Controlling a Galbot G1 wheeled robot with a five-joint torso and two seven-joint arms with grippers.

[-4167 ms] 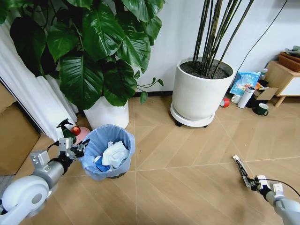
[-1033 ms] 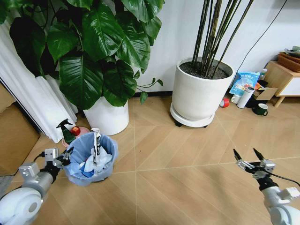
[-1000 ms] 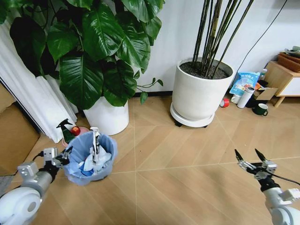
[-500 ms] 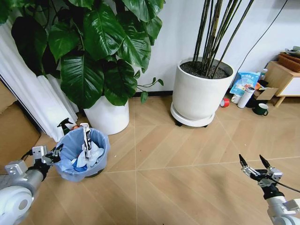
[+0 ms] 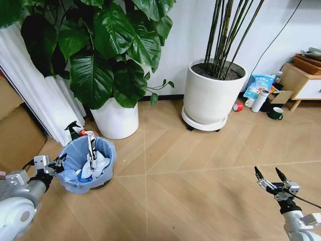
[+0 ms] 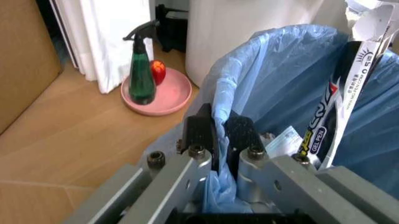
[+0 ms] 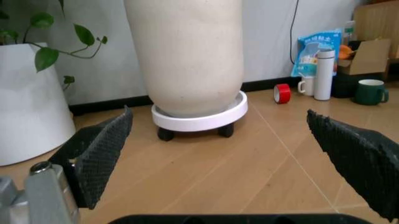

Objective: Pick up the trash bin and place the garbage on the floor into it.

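Both grippers seen: left gripper (image 6: 218, 135) clamped on trash bin (image 5: 86, 163) rim, bin carried further left beside spray bottle (image 5: 72, 131); right gripper (image 5: 271, 182) jaws apart, empty. Garbage (image 5: 92, 161) already inside, task looked nearly done.

Landmark: trash bin (image 5: 86, 168). Open wood floor (image 5: 190, 170) stretches from its side across to the right gripper (image 5: 271, 178), whose fingers are spread, nothing between. Behind the bin: white plant pot (image 5: 116, 118), near. Spray bottle on pink dish (image 6: 156, 91) just beside, toward the white curtain (image 5: 37, 95). Left gripper (image 6: 218, 135) pinches the bin's rim.
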